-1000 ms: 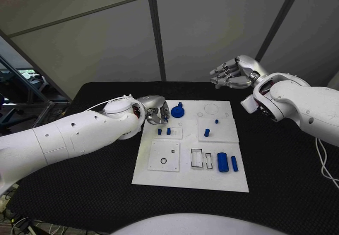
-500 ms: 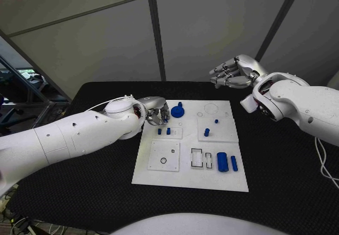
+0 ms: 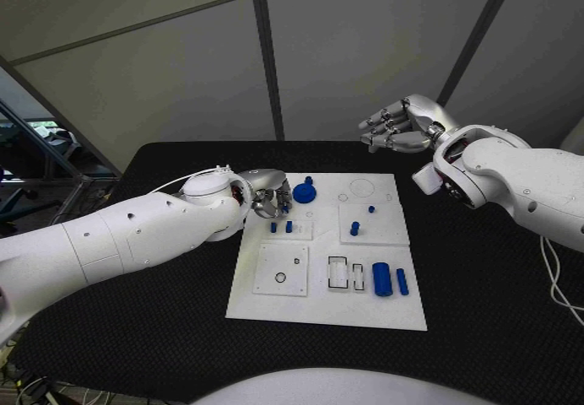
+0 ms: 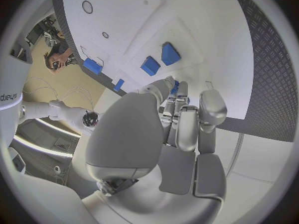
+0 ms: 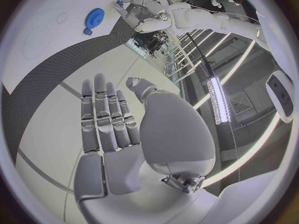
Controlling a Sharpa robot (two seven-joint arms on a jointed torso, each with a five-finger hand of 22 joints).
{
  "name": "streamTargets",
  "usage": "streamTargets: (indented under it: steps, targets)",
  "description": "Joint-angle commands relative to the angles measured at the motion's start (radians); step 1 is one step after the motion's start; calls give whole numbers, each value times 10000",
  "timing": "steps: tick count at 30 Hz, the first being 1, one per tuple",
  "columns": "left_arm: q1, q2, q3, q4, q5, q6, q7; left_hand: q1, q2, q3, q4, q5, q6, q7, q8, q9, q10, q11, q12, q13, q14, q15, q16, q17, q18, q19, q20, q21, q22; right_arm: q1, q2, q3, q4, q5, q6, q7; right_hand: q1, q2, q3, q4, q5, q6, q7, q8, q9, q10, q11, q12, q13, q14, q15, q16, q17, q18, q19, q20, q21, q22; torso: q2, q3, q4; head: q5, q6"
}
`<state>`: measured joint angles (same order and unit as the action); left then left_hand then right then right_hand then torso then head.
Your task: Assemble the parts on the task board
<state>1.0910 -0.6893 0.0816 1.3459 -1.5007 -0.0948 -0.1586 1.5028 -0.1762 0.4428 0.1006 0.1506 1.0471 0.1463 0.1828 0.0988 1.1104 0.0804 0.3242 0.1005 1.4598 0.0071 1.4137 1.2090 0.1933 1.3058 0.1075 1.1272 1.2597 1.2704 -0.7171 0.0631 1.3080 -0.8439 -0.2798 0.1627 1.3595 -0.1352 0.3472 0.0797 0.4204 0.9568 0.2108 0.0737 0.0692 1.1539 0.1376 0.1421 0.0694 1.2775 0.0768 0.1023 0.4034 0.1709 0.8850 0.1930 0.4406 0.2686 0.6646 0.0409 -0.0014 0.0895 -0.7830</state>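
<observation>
One blue gear (image 3: pixel 305 192) just beside left robot hand (image 3: pixel 269 200).

A black table (image 3: pixel 146 312) with a textured top carries the white task board (image 3: pixel 353 312), which lies flat in its middle, long side running away from the robot.

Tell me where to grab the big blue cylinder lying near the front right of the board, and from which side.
Take the blue cylinder across its round middle, coming straight down from above. It lies flat on the white board, long axis running front to back, so fingers should close on its left and right flanks. A thinner blue rod lies close on its right, leaving little room there.
</observation>
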Motion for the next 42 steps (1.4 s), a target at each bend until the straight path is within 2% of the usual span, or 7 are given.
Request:
streamTargets:
  steps: [1, 7, 13, 25, 34, 36, 42]
  targets:
    - [3, 24, 3, -18, 23, 121, -7, -118, 20, 42, 6, 6, 59, 19, -59, -7, 89, -6, -45, -4, 28, -2, 18, -9, -854, 49, 23, 1, 6, 19, -7, 5, 14, 34, 56, 90, 52, 41, 57, -29, 70, 38, -11, 39, 12, -60, -26, 27, -10, 31, -32, -48, -15, 109, 66, -18, -64, -9, 0, 4, 8, -17, 10]
    - [2, 40, 3, -48, 24, 82, 22, -155, -1, 48, -11, 6, 24, 35, -106, -24, 75, 3, -99, -9, 10, 3, 4, -50, -844, 24, 23, -42, -13, 19, -4, 5, 4, 34, 57, 87, 52, 41, 58, -29, 72, 38, -11, 39, 12, -61, -26, 27, -10, 31, -32, -48, -15, 109, 66, -18, -64, -10, -3, 1, 9, -13, 14]
    - [2, 44, 3, -81, 53, 124, 1, -325, -108, 127, -61, 8, -724, 55, -652, -253, 22, 12, -369, -39, -25, 18, 0, -120, -833, -5, 41, -108, -3, 19, 2, 5, -6, 34, 70, 84, 52, 41, 58, -29, 72, 38, -11, 39, 12, -61, -26, 27, -10, 31, -32, -48, -15, 109, 66, -18, -64, -10, 0, 5, 5, -30, 23]
    - [1, -26, 3, -65, 64, 142, -163, -624, -295, -8, -45, 4, -1531, 62, -1172, -357, -136, 63, -746, -76, -135, 56, -68, -358, -782, -148, 74, -414, -123, 18, -12, 4, -41, 33, 75, 48, 49, 12, 56, -43, 109, 18, -3, 29, 7, -92, -16, 16, -21, 12, -24, -69, -23, 105, 65, -17, -79, -15, -9, -5, 13, -36, 20]
    - [0, -231, 13, 39, 64, -16, -269, -652, -322, -277, -35, 11, -2027, -5, -1187, -341, -345, 133, -924, -79, -242, 109, -136, -558, -737, -273, 119, -686, -249, 14, -50, 3, -104, -283, 198, -153, 148, 2, 80, -153, 53, 86, -28, 68, 20, -69, -33, 43, -19, 108, -58, -46, -14, 114, 147, -43, -49, 4, -12, -9, 10, -56, 33]
    - [-1, -315, 62, 76, 63, -176, -216, -663, -316, -340, -19, 13, -1997, 15, -1152, -325, -454, 171, -977, -92, -271, 138, -155, -612, -702, -377, 138, -873, -358, 8, -63, 2, -147, -663, 237, -275, 242, 18, 16, -287, -124, 218, -110, 132, 39, 181, -157, 185, 26, 707, -231, 270, 133, 154, 562, -186, 236, 149, -17, -15, 20, -90, 33]
    - [-2, -613, 465, 169, 132, -625, -10, -651, -214, -440, 13, 11, -1514, 137, -902, -251, -589, 237, -1020, -94, -418, 207, -250, -873, -485, -992, 205, -1959, -1001, -99, -147, -40, -238, -1817, 400, -724, 412, 139, -268, -608, -642, 622, -368, 258, 50, 548, -441, 301, 45, 2151, -672, 1587, 895, 118, 1663, -753, 1485, 880, -23, -34, 21, -112, 65]
